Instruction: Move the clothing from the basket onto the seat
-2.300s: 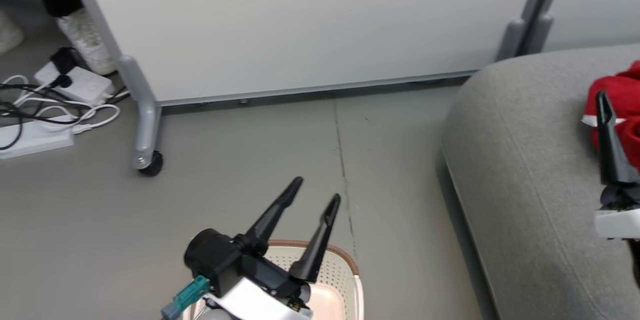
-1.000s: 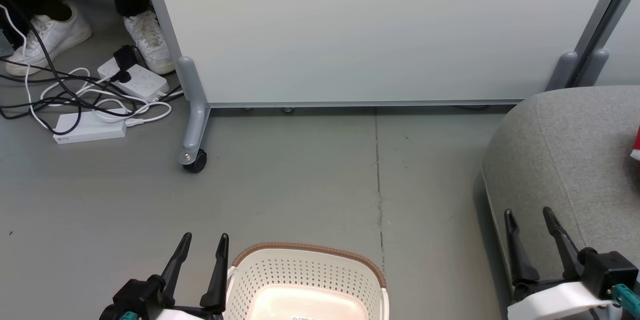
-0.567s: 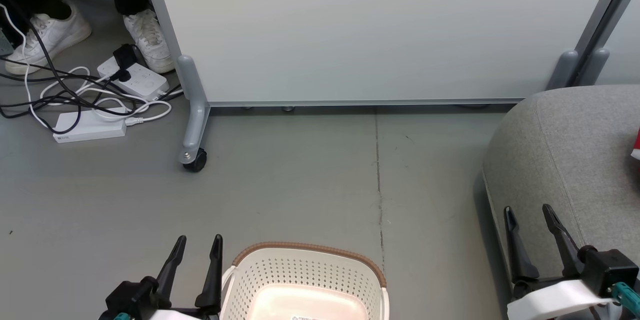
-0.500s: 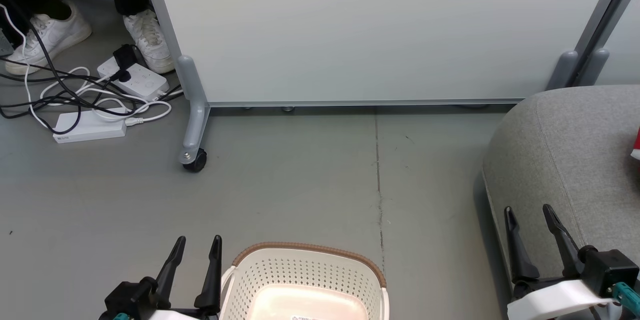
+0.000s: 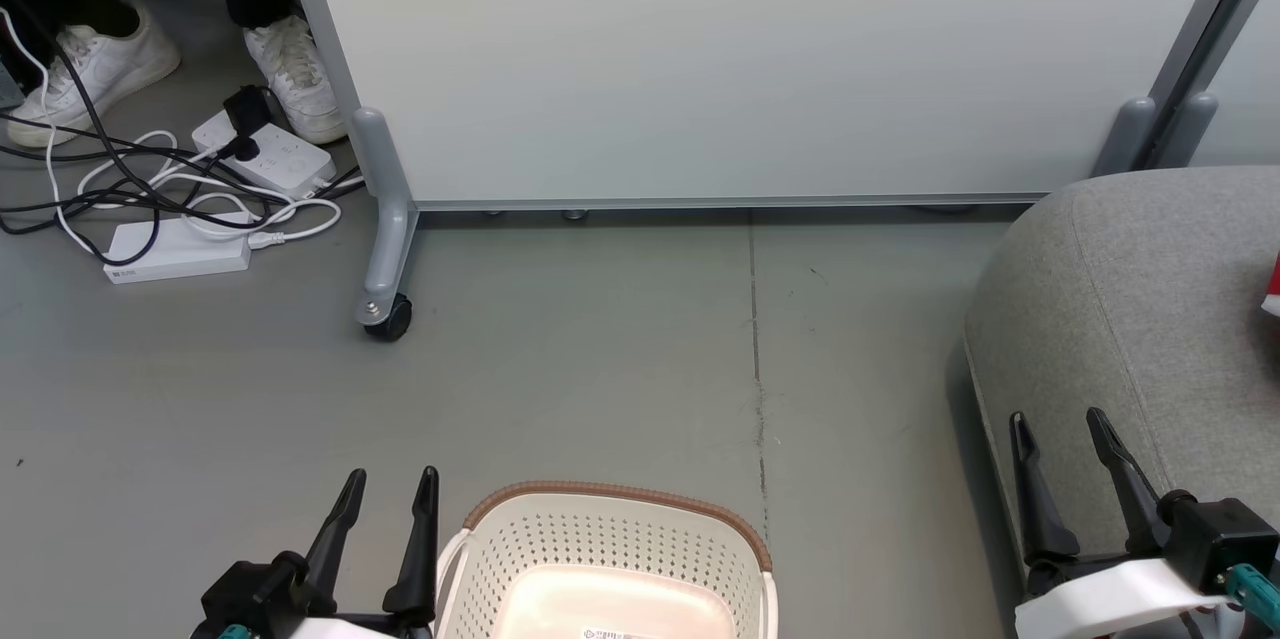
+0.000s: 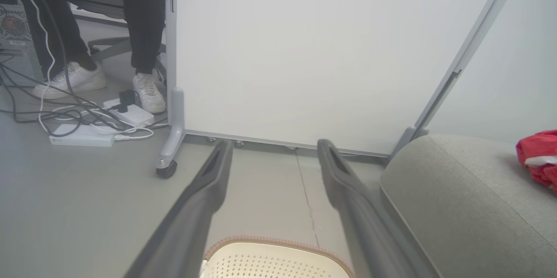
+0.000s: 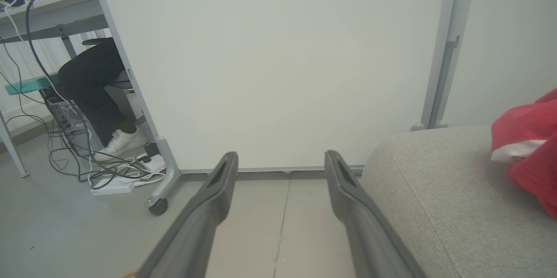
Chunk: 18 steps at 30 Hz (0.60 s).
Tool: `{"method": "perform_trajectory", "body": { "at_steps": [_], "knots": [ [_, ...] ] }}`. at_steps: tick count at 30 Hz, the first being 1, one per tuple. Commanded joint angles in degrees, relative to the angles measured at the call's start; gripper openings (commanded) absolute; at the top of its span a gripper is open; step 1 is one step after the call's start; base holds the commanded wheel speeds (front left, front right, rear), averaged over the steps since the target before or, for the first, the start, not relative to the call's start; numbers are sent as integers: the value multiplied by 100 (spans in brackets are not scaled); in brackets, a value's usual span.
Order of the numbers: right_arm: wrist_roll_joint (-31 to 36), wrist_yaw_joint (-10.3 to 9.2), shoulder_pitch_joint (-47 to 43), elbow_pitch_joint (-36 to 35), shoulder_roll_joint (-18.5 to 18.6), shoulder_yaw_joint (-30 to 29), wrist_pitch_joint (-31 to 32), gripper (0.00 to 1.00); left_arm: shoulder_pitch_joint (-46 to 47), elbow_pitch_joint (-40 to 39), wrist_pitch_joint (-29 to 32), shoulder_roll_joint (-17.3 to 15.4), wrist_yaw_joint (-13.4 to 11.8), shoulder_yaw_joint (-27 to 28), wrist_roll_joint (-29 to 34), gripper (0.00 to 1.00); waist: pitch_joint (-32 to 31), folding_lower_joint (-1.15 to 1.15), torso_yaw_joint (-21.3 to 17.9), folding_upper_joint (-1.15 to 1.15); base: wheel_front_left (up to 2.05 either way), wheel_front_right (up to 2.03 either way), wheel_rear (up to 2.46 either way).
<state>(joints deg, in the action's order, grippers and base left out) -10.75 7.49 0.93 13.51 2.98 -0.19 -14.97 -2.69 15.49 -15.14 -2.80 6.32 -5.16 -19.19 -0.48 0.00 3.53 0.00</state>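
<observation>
1. Left gripper point(image 5: 390, 477): I see it at the lower left of the head view, fingers pointing up the view, just beside the left wall of the basket point(image 5: 620, 499). Its jaws stand parted by a moderate gap, with nothing between them. In the left wrist view the two fingers point(image 6: 209, 186) frame bare floor point(image 6: 270, 191), and the basket's brown rim lies at the bottom edge between them.

2. Right gripper point(image 5: 1056, 419): I see it at the lower right of the head view, in front of the near left edge of the seat point(image 5: 1120, 299). Its jaws are likewise parted and hold nothing. I cannot tell whether it touches the upholstery.

3. Basket: it stands on the floor at the bottom centre of the head view, between the two grippers. The visible part of its inside shows the pale bottom and a small label point(image 5: 600, 633).

4. Clothing point(image 6: 538, 156): the red fabric with a white band lies on top of the seat, well apart from both grippers and from the basket. In the head view a red-and-white sliver of it shows at the right edge.

5. Surroundings: a pale partition panel point(image 5: 720, 59) stands beyond the open floor on a grey leg with a caster point(image 5: 388, 317). Left of that leg lie white power strips point(image 5: 175, 251) and tangled cables point(image 5: 120, 189). A person's white shoes point(image 5: 295, 69) rest on the floor next to them.
</observation>
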Motion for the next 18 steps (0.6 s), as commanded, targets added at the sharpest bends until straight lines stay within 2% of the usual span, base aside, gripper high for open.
{"method": "perform_trajectory", "body": {
  "at_steps": [1, 11, 18],
  "knots": [
    [-37, 1, 53, -25, 8, -21, -15, 100, 73, -1, -1, -18, 18, 17, 63, 100, 5, 0, 5, 0, 0, 0, 0],
    [-40, 1, 79, -9, 7, -27, -15, 100, 98, 58, -2, -19, 72, -77, -29, 100, 22, 0, 30, 0, 0, 0, 0],
    [-40, 1, 75, -23, 8, -35, -15, 100, 84, -65, -1, -20, 103, 48, -177, 100, 21, 0, 39, 0, 0, 0, 0]
  ]
}}
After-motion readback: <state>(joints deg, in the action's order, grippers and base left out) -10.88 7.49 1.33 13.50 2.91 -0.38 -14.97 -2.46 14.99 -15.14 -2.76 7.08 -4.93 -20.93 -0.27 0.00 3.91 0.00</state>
